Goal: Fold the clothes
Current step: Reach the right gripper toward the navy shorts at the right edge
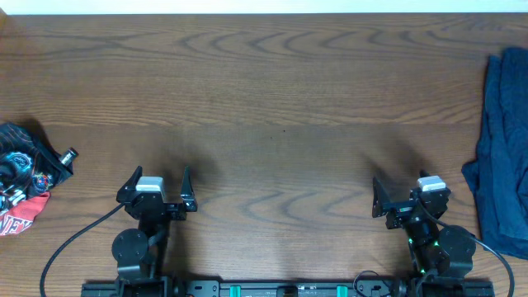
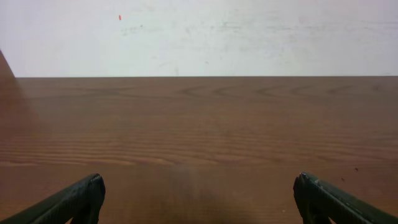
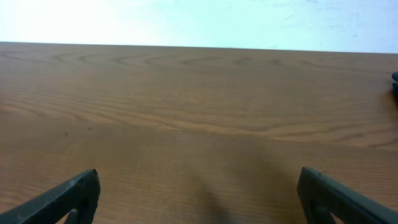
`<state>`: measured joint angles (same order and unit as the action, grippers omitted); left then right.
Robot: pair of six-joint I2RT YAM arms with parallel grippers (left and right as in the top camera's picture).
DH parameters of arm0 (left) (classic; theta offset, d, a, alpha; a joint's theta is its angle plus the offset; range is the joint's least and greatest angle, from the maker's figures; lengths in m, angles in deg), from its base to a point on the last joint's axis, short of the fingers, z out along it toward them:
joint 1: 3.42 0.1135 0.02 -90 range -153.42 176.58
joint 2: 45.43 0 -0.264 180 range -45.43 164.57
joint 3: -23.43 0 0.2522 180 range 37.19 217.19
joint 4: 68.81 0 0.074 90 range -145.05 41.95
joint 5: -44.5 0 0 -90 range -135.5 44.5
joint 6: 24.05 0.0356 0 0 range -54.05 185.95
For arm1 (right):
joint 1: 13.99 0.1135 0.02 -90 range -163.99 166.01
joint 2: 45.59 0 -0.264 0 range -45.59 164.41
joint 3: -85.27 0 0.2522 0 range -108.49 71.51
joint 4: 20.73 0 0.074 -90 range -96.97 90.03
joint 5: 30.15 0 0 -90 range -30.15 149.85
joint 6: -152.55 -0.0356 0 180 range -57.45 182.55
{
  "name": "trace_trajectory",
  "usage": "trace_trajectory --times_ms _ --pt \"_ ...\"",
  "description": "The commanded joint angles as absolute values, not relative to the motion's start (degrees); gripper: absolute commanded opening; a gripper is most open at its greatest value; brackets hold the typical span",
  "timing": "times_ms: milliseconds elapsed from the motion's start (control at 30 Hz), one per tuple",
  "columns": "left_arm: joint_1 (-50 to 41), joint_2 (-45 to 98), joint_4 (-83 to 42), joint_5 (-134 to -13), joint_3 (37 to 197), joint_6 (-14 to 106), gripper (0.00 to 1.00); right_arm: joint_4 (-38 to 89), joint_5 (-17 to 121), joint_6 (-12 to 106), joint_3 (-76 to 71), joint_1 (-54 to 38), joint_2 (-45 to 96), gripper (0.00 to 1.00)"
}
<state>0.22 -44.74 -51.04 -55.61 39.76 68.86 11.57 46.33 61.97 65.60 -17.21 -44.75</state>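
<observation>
A dark navy garment (image 1: 500, 157) lies crumpled along the table's right edge, partly cut off by the frame; a sliver of it shows at the right edge of the right wrist view (image 3: 395, 84). My left gripper (image 1: 157, 186) is open and empty near the front left, its fingers (image 2: 198, 196) spread over bare wood. My right gripper (image 1: 404, 198) is open and empty near the front right, just left of the navy garment, fingers (image 3: 199, 193) wide over bare wood.
A bundle of printed black, red and white fabric with a small dark object (image 1: 25, 177) lies at the left edge. The brown wooden table (image 1: 272, 99) stretches between the arms, with a white wall beyond its far edge.
</observation>
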Motion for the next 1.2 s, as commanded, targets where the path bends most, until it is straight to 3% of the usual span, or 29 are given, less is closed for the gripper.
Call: trace_trajectory --times_ms 0,733,1167 --pt "0.1 -45.2 -50.2 -55.7 38.2 68.4 0.98 11.4 45.9 62.8 65.9 -18.3 -45.2 0.99" --pt "0.1 -45.2 -50.2 -55.7 38.2 68.4 0.98 11.3 46.3 62.8 65.9 -18.3 -45.2 0.99" --pt "0.1 -45.2 -50.2 -55.7 38.2 68.4 0.98 12.3 34.1 55.4 65.0 -18.3 -42.8 0.99"
